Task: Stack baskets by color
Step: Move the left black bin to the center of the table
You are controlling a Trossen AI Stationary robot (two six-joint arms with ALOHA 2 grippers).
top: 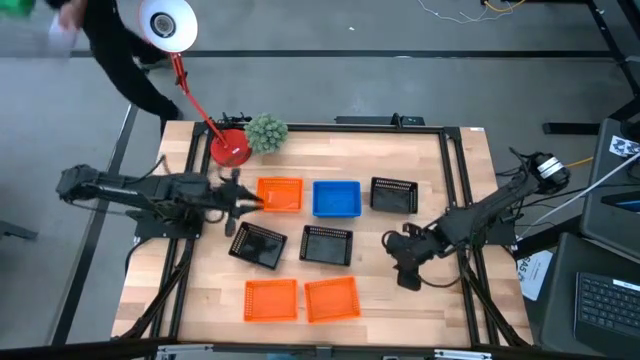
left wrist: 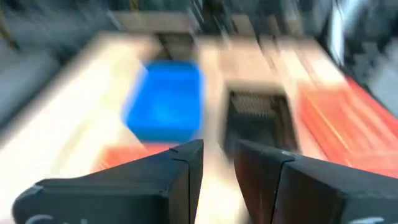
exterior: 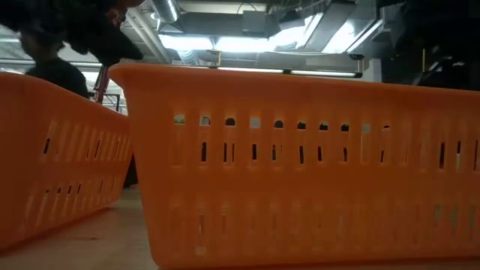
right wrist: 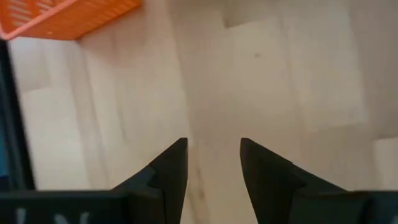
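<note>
Baskets point(top: 337, 198) scattered mid-table; left gripper point(top: 243, 200) at 9 o'clock, right gripper point(top: 403, 256) at 4 o'clock, jaws parted, holding nothing.

Left claw point(left wrist: 217, 163) parted and empty; beyond it blue basket point(left wrist: 166, 99), black basket point(left wrist: 258, 115)

No legible text anywhere.

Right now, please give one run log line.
left claw: open, beside orange basket | right claw: open, over bare table | baskets: mostly unstacked
</note>
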